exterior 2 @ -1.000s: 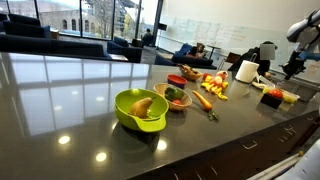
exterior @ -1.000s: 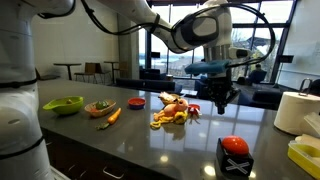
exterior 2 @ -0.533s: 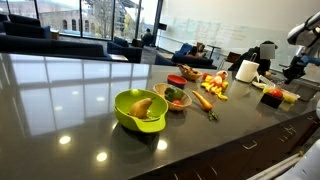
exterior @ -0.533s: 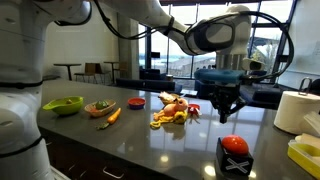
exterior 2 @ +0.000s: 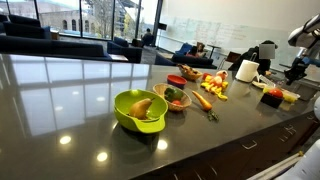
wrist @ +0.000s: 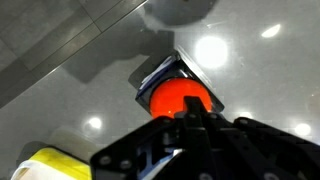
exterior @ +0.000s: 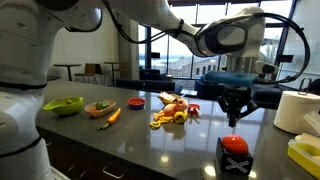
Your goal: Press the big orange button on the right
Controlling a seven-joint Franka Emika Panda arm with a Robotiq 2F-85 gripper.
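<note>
The big orange button [exterior: 233,144] is a domed orange-red cap on a small black box with a white X on its front, near the counter's front edge. It also shows in an exterior view [exterior 2: 272,92] and in the wrist view [wrist: 178,97]. My gripper [exterior: 236,117] hangs a short way above the button, fingers pointing down and closed together. In the wrist view the shut fingertips [wrist: 186,118] overlap the button's near edge. Nothing is held.
A white paper roll [exterior: 296,111] and a yellow container [exterior: 305,154] stand beside the button. A pile of toy food [exterior: 173,110], a small red bowl [exterior: 136,102], a basket [exterior: 100,108], a carrot [exterior: 113,116] and a green bowl [exterior: 63,104] lie further along the dark counter [exterior: 150,145].
The arm has moved a little sideways and down to above the button. The fingers stay shut.
</note>
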